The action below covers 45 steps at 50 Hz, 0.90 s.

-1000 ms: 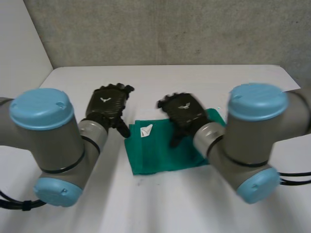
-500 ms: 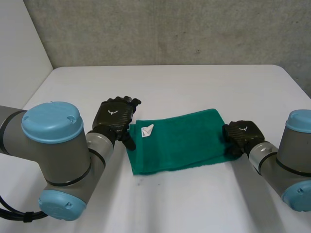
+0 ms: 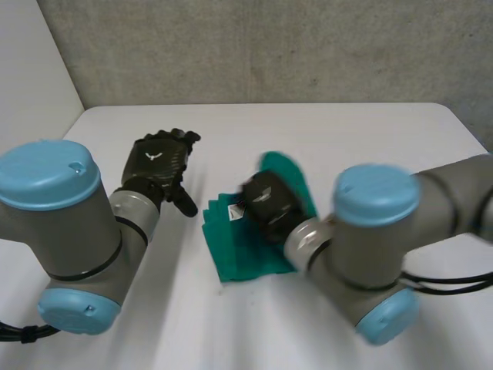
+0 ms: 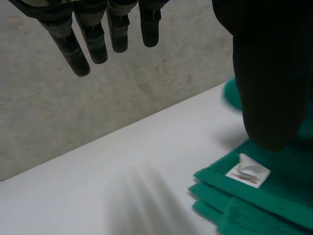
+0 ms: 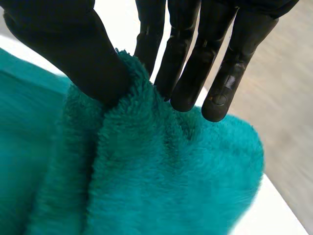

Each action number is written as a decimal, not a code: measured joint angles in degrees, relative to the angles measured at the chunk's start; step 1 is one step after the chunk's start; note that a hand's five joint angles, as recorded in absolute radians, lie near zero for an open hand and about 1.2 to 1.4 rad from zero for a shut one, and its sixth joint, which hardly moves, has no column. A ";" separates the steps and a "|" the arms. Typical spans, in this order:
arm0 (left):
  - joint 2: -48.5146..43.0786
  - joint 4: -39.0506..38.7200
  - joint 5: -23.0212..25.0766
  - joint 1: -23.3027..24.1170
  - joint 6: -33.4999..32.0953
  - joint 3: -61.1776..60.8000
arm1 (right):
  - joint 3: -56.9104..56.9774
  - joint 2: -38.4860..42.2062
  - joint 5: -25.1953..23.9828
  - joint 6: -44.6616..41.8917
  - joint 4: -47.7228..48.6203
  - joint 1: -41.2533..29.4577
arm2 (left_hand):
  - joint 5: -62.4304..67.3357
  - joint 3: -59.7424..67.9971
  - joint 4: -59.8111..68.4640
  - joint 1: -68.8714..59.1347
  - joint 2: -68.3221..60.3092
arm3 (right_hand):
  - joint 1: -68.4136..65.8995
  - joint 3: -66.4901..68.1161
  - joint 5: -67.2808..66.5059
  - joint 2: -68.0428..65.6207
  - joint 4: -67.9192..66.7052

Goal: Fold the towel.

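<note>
A green towel [image 3: 245,248] lies folded in layers at the middle of the white table [image 3: 323,127], with a white label [image 3: 236,210] near its left edge. My right hand [image 3: 266,205] is over the towel's middle and holds its right end lifted and turned over to the left. In the right wrist view the thumb [image 5: 73,46] and straight fingers [image 5: 191,66] pinch the fluffy edge of the towel [image 5: 161,181]. My left hand [image 3: 159,163] hovers open just left of the towel, touching nothing. In the left wrist view its fingers [image 4: 93,44] hang straight above the table, and the label [image 4: 248,171] lies below the thumb.
A grey wall runs behind the table's far edge. Bare table surface lies beyond the towel and to the right of it. My right arm's elbow [image 3: 377,231] reaches low over the table's near right part.
My right hand closed on the towel's right end and carried it up and leftward over the towel. My left hand drew back a little to the left, still open.
</note>
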<state>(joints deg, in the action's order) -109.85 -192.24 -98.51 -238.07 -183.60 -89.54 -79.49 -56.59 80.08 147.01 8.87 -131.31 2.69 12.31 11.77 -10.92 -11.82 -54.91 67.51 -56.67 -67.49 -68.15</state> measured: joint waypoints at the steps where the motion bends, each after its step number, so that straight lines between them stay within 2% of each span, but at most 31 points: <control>1: 0.06 0.01 -0.18 -0.18 0.00 -0.01 | 0.43 1.11 -0.74 -0.83 -0.07 -1.54 | -0.05 0.00 0.00 0.00 0.00 | 0.00 -0.06 0.00 0.11 0.12; 2: 0.11 0.01 -0.34 -0.36 0.01 -0.02 | 0.76 2.01 -1.30 -1.48 -0.06 -2.60 | 0.00 0.00 0.00 0.00 0.00 | 0.24 -0.20 0.13 0.48 0.34; 4: 0.17 0.01 -0.60 -0.68 0.03 -0.02 | 1.48 3.77 -1.99 -2.69 -0.07 -4.46 | 0.00 0.00 0.00 0.00 0.00 | 9.69 -13.34 11.87 14.27 13.83; 5: 0.16 0.02 -0.68 -0.78 0.04 -0.02 | 1.67 4.36 -1.97 -3.00 -0.06 -4.95 | 0.01 0.00 0.00 0.00 0.00 | 9.69 -13.34 11.87 14.27 13.83; 6: 0.14 0.02 -0.72 -0.85 0.05 -0.02 | 1.85 4.83 -1.77 -3.19 -0.03 -5.32 | 0.00 0.00 0.00 0.00 0.00 | 23.06 -27.92 25.74 28.17 28.36; 7: 0.09 0.02 -0.75 -0.90 0.06 -0.02 | 1.94 5.10 -1.37 -3.19 0.02 -5.48 | 0.00 0.00 0.00 0.00 0.00 | 29.38 -35.68 33.49 35.88 36.14; 8: 0.09 0.02 -0.75 -0.90 0.06 -0.02 | 1.94 5.10 -1.37 -3.19 0.02 -5.48 | 0.00 0.00 0.00 0.00 0.00 | 29.38 -35.68 33.49 35.88 36.14; 9: -0.01 0.02 -0.75 -0.92 0.07 0.00 | 1.95 5.18 -0.75 -2.96 0.05 -5.50 | 0.00 0.00 0.00 0.00 0.00 | 38.32 -47.40 45.11 47.63 47.91; 11: -0.12 0.02 -0.74 -0.90 0.08 0.02 | 1.87 4.82 0.35 -2.18 0.13 -5.29 | 0.00 0.00 0.00 0.00 0.00 | 38.32 -47.40 45.11 47.63 47.91; 12: -0.46 0.01 -0.67 -0.71 0.09 0.21 | 1.25 2.73 2.23 0.46 0.26 -4.23 | 0.00 0.00 0.00 0.00 0.00 | 43.15 -55.21 52.50 54.62 54.75; 19: -2.44 -0.05 -0.31 1.45 0.41 2.06 | -1.80 -6.23 3.91 13.73 -0.04 2.44 | 0.00 0.00 0.00 -0.01 0.00 | 43.15 -55.21 53.09 54.60 54.75; 23: -5.45 0.03 -0.05 4.57 1.91 4.94 | -2.41 -8.78 0.94 22.24 -2.23 8.24 | 0.00 0.00 0.00 -0.05 0.00 | 43.15 -55.21 53.09 54.60 54.75; 25: -6.34 0.12 0.03 5.21 2.41 5.70 | -2.18 -8.78 -0.18 23.61 -3.15 9.58 | 0.00 0.00 0.00 -0.14 0.00 | 43.15 -55.21 53.09 54.60 54.75; 29: -10.05 0.68 0.42 7.03 4.30 8.58 | -0.19 -6.69 -3.83 26.26 -6.98 13.04 | 0.00 0.00 0.00 -0.18 0.00 | 43.15 -55.21 53.09 54.60 54.75; 33: -14.71 3.41 0.22 7.82 5.31 10.42 | 5.25 1.44 -6.03 26.43 -12.17 14.35 | 0.00 0.00 0.01 -0.18 -0.09 | 43.15 -55.21 53.09 54.60 54.75; 40: -18.93 9.66 -2.89 7.20 5.07 10.32 | 12.94 11.06 -6.23 25.56 -17.92 14.54 | 0.00 0.00 0.00 -0.18 -0.07 | 43.15 -55.21 53.09 54.60 54.75; 45: -19.58 12.10 -4.43 6.67 4.82 9.53 | 15.43 13.69 -6.02 24.50 -20.05 14.35 | 0.00 0.00 0.00 -0.18 0.00 | 43.18 -55.22 53.64 54.60 54.75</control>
<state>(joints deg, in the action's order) -129.42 -180.13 -102.95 -231.40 -178.79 -80.02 -64.06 -42.90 74.06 171.51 -11.19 -116.96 2.69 12.31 11.76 -11.10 -11.82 -11.73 12.29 -3.04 -12.89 -13.40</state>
